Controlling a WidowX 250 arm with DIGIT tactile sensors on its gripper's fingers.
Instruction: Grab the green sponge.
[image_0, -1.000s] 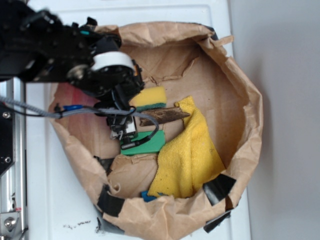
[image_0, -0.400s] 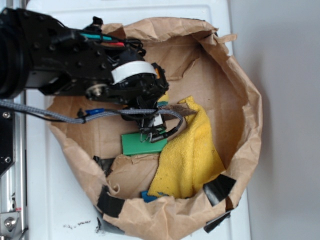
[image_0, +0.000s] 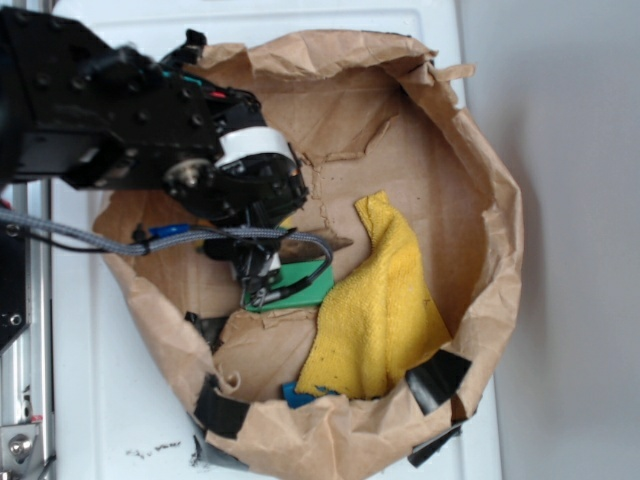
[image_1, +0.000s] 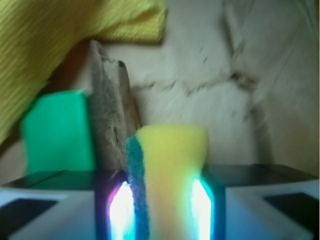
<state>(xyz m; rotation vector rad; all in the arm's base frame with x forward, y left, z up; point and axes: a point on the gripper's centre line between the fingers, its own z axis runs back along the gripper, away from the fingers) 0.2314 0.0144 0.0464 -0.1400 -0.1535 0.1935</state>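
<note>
While our hand (image_0: 262, 288) hangs low inside the paper bag (image_0: 503, 235), near its left wall, the wrist view shows what sits between the fingers: the yellow sponge (image_1: 172, 165), green edge to the left, touching both lit pads and pinched narrower between them. So we judge the hand to be closed on the wrong sponge, not the one we want.

From above, the green sponge (image_0: 305, 284) lies flat on the bag floor, left of centre, its left end hidden under the hand and its lower right corner touching the yellow cloth (image_0: 385, 300). At the wrist it appears as a green block (image_1: 57, 132) off to the left, outside the fingers, with a piece of bark (image_1: 107, 110) standing between it and the yellow sponge.

To do this well, we think the hand should open and let the yellow sponge go, then shift so that the green slab sits centred between the fingers. We would close across its short side, keeping clear of the bark and the cloth so neither gets pinched along with it. A flat slab offers little height, so the fingers need to reach right down to the paper.
</note>
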